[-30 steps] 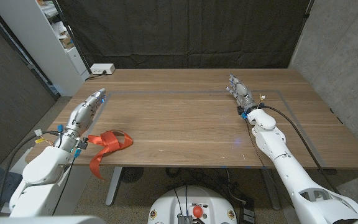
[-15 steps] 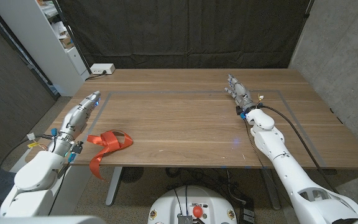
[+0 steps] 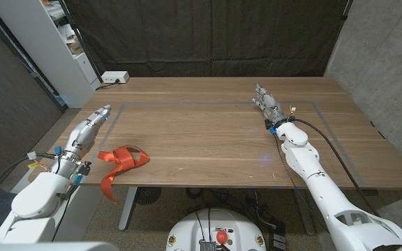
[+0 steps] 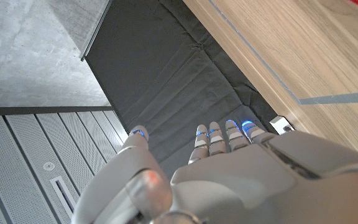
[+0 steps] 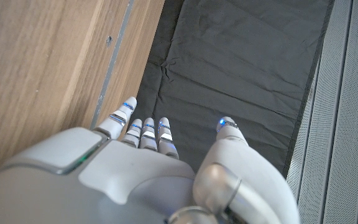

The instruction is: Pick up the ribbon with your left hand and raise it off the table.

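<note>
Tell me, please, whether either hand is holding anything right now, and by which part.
Nothing is held. The left hand and right hand are both open, and the ribbon lies untouched at the table's near edge.

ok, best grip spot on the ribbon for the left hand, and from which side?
Probably the bunched loop of the ribbon lying on the table, not the tail that hangs over the near edge. The loop stands up a little, so fingers could close across it from above. The left hand, empty with fingers extended, sits just left of it and would need to swing right and come down.
</note>
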